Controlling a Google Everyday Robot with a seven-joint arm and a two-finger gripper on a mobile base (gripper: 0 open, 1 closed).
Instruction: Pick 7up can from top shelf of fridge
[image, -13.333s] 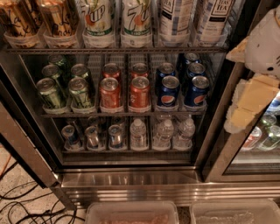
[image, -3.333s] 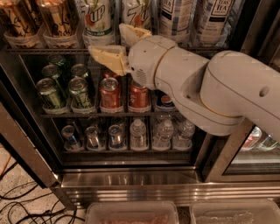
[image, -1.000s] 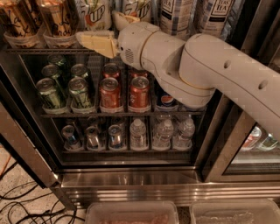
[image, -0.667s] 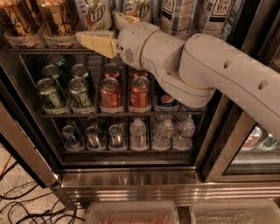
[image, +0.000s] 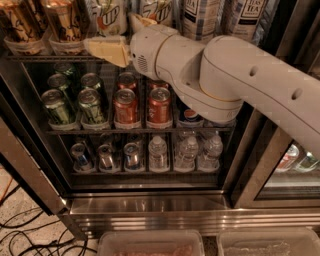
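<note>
Camera view: the gripper (image: 114, 34) hangs level with the top shelf (image: 35, 58), fingers (image: 107, 50) spread wide and apparently empty, so they can flank the 7up can (image: 111, 15).

On the top shelf (image: 45, 58) of the fridge (image: 150, 206), the 7up can (image: 110, 14) shows the green letters "UP". The neighbour can (image: 159, 9) shows a part of a green "7". The tall white cans (image: 248, 12) at the right carry the word "TEA". Lower, a blue can (image: 190, 116) has the round Pepsi sign. The script on the gold cans (image: 65, 22) cannot be read. The hand (image: 112, 35), fingers apart, is just in front of the 7up can.
</note>
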